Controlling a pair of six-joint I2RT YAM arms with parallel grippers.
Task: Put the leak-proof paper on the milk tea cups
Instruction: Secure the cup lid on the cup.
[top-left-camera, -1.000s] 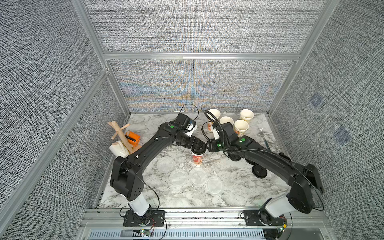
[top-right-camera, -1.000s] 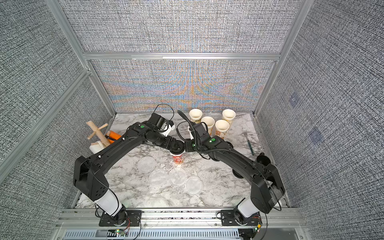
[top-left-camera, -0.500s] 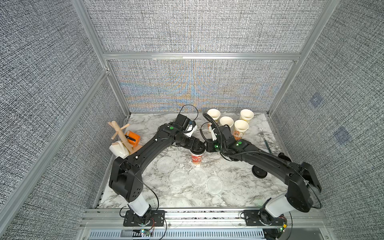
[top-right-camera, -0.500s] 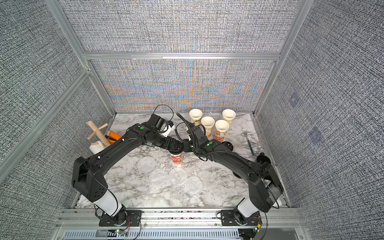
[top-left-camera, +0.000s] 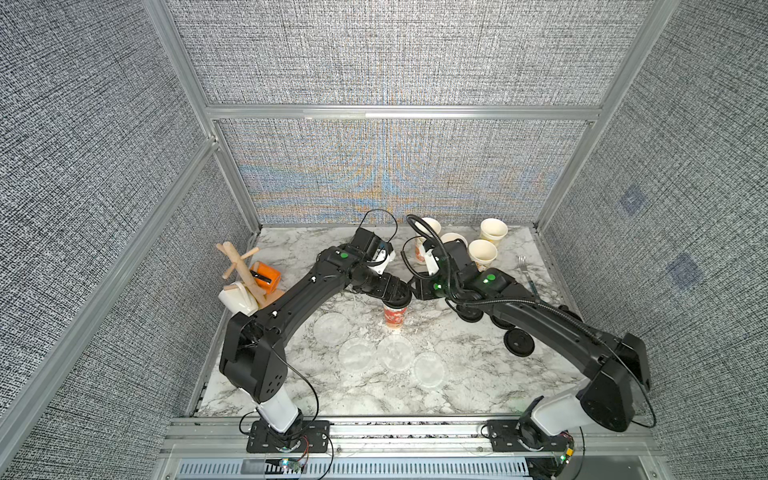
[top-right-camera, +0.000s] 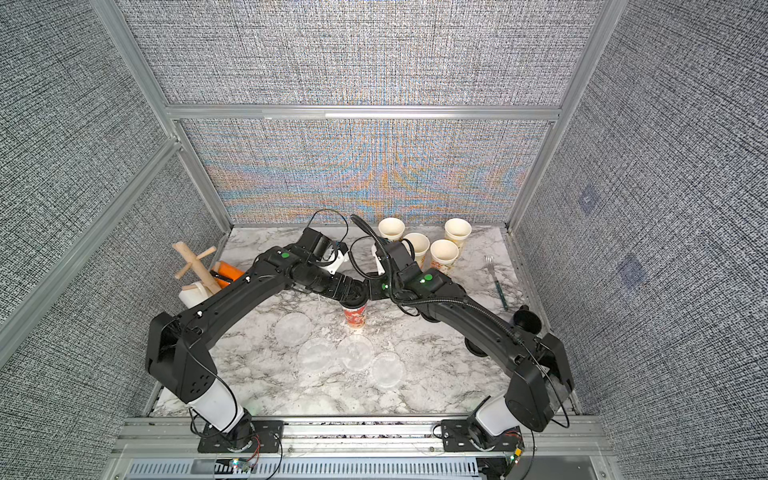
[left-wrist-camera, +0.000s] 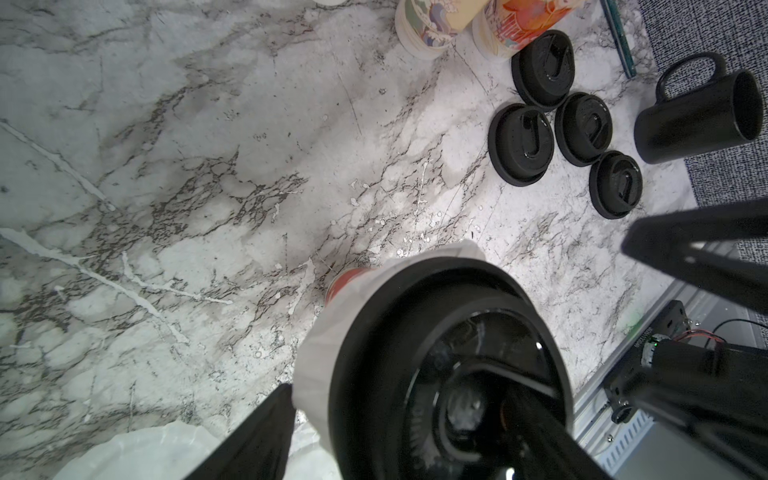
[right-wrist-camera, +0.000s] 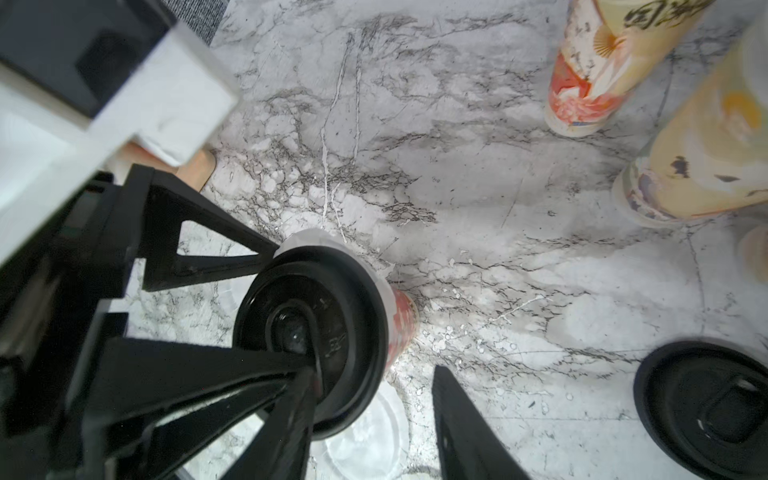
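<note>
One milk tea cup (top-left-camera: 395, 320) (right-wrist-camera: 401, 320) with red print stands mid-table, a sheet of leak-proof paper (left-wrist-camera: 316, 353) (right-wrist-camera: 305, 239) draped over its mouth under a black lid (left-wrist-camera: 415, 332) (right-wrist-camera: 340, 299). My left gripper (left-wrist-camera: 395, 392) (top-left-camera: 399, 296) is open at the lid, one finger against the paper's skirt and the other lying over the lid top. My right gripper (right-wrist-camera: 374, 372) is part shut; one finger reaches over the lid, the other hangs free beside the cup. Several loose paper discs (top-left-camera: 395, 352) (top-right-camera: 354, 351) lie in front. Several open cups (top-left-camera: 482, 251) (top-right-camera: 444, 251) stand at the back.
Several black lids (left-wrist-camera: 521, 149) (top-left-camera: 519, 344) and a black mug (left-wrist-camera: 702, 120) lie to the right under my right arm. A fork (top-left-camera: 525, 270) is near the right wall. At the left stand a wooden mug tree (top-left-camera: 241, 266), a white mug (top-left-camera: 237, 297) and an orange item (top-left-camera: 266, 274).
My right arm has risen slightly. The left arm, the cup and the loose discs have stayed put.
</note>
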